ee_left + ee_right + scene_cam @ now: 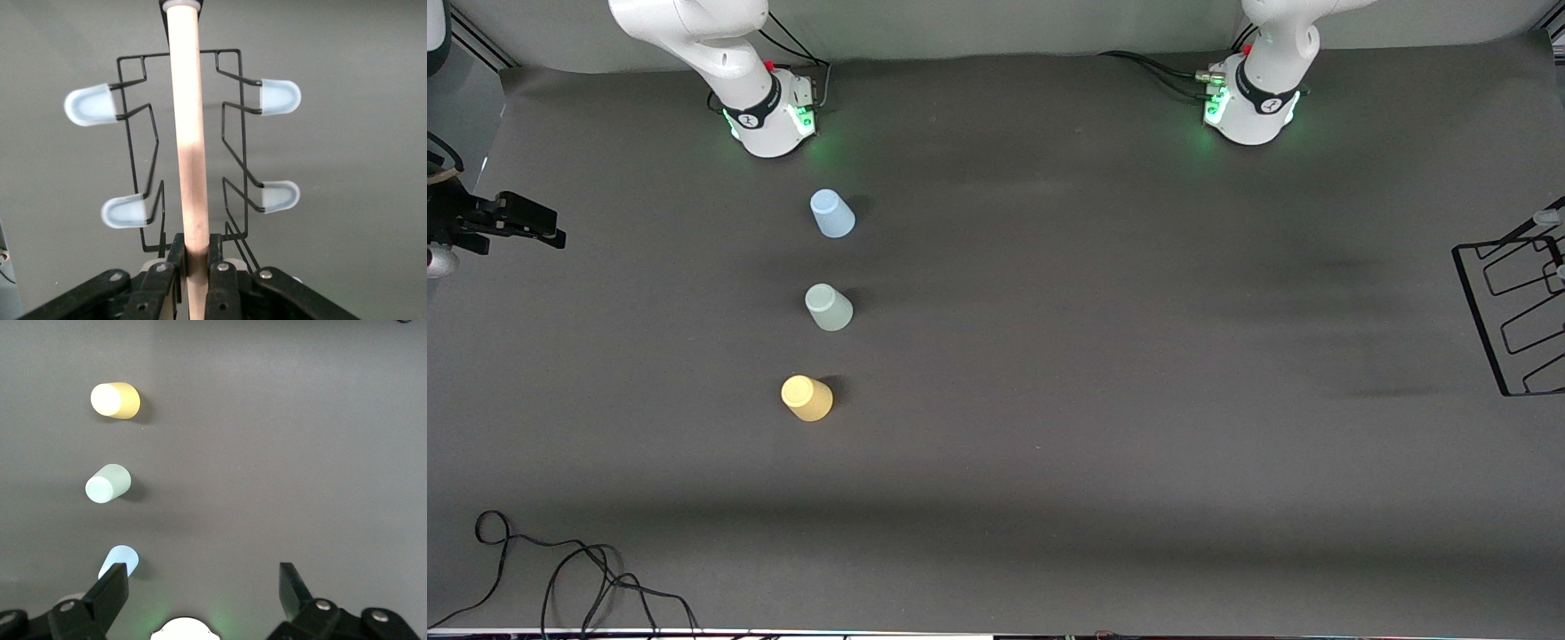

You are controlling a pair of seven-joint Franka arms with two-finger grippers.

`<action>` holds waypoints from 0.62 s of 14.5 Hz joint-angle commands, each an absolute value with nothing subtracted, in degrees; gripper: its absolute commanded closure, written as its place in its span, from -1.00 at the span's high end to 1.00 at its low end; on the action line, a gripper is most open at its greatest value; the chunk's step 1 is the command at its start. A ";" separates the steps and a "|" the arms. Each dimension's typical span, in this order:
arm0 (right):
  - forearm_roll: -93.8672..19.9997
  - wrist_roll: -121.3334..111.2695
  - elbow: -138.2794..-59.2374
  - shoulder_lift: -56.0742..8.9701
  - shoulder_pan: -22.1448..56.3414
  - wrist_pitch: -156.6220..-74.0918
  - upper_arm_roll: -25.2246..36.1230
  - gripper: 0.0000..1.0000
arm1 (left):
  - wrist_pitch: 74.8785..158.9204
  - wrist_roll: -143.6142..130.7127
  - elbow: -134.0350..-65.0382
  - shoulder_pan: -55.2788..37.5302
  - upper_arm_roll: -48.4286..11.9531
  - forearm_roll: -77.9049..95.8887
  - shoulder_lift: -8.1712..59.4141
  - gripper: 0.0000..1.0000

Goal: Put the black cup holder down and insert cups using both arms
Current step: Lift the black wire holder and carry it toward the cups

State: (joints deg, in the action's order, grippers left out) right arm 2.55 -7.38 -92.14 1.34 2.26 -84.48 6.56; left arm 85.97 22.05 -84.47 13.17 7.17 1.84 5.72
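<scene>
The black cup holder (1479, 320) shows partly at the left arm's end of the table, cut off by the picture's edge. My left gripper (195, 243) is shut on its light wooden rod handle (189, 133), with the wire base and several pale-tipped pegs (280, 97) below; I cannot tell whether the holder rests on the table. The cups stand in a row, narrow end up, near the right arm's base: light blue (831, 214) closest to it, pale green (829, 308), then yellow (807, 397) nearest the front camera. My right gripper (202, 577) is open and empty, high over the table, off to the side of the cups.
A dark grey mat (1103, 356) covers the table. A loose black cable (560, 569) lies at the front corner at the right arm's end. My black right gripper juts in at that end's edge. Both arm bases (774, 116) glow green.
</scene>
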 commanded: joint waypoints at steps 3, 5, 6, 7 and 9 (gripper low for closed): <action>2.72 -6.24 -92.72 2.37 2.11 -84.29 6.33 0.99 | 84.28 1.03 -80.95 3.63 -3.05 2.02 6.85 -1.00; 2.72 -6.33 -92.72 2.37 2.11 -84.29 6.33 1.00 | 84.90 -9.88 -79.29 -1.20 -7.80 2.29 7.56 -1.00; 2.81 -6.42 -92.72 2.37 2.11 -84.29 6.33 0.99 | 85.08 -15.93 -78.23 -3.84 -10.35 2.55 8.86 -1.00; 2.81 -6.50 -92.72 2.37 2.11 -84.29 6.42 0.99 | 85.25 -22.52 -76.74 -6.22 -12.37 2.81 10.27 -1.00; 2.81 -6.59 -92.81 2.46 2.02 -84.20 6.42 1.00 | 87.78 -33.88 -73.84 -10.88 -17.47 5.27 13.87 -1.00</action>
State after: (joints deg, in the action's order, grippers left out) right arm 2.55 -7.38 -92.18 1.42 2.21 -84.46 6.56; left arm 86.85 -24.95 -79.70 -7.45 -14.47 3.94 9.41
